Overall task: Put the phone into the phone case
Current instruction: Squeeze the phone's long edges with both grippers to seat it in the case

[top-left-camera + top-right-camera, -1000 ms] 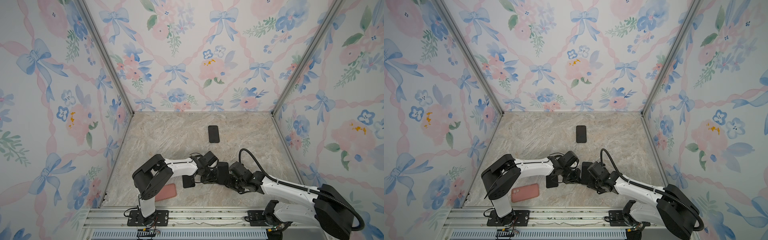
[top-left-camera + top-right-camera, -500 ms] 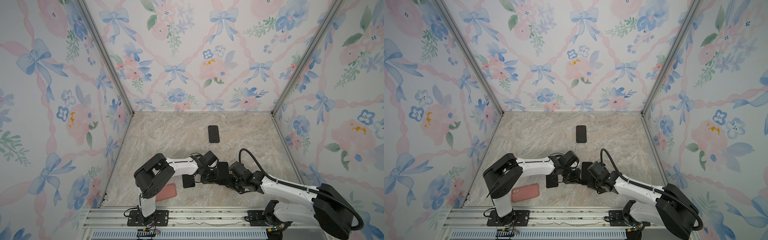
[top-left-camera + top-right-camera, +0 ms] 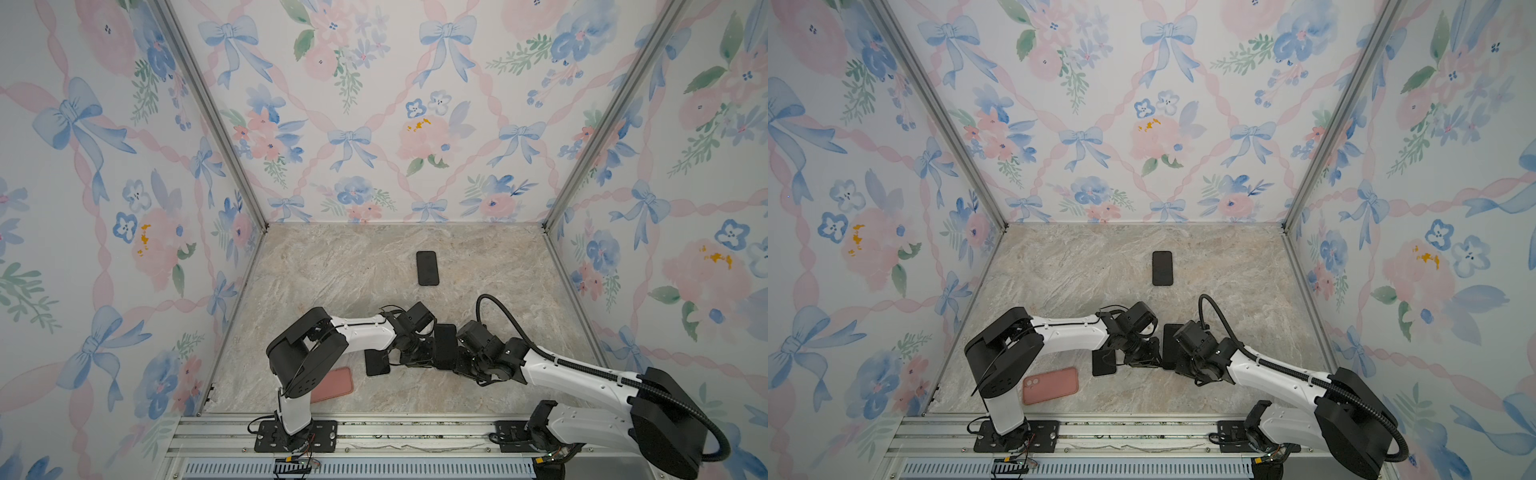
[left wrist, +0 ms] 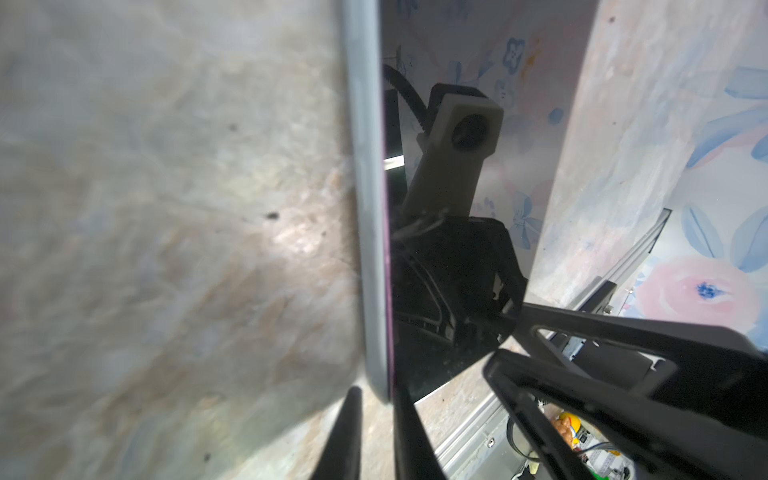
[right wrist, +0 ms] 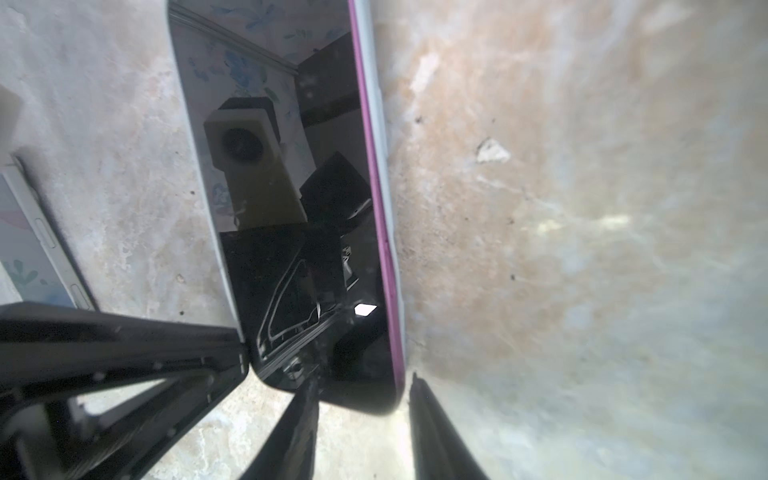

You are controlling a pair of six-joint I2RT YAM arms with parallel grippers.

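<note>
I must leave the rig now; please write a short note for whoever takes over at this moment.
Right gripper: part open, astride the edge of the phone between both arms.
Left gripper: straddles that phone's edge; grip unclear.
Pink case: flat by the left arm's base.
Also lying flat: far dark phone, near dark phone.
Done: phone partly in its pale case. To do: press it fully in.

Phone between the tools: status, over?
Right tool part open, astride phone. Left tool straddles its edge, grip unclear. Pink case lies apart; second phone between them.
</note>
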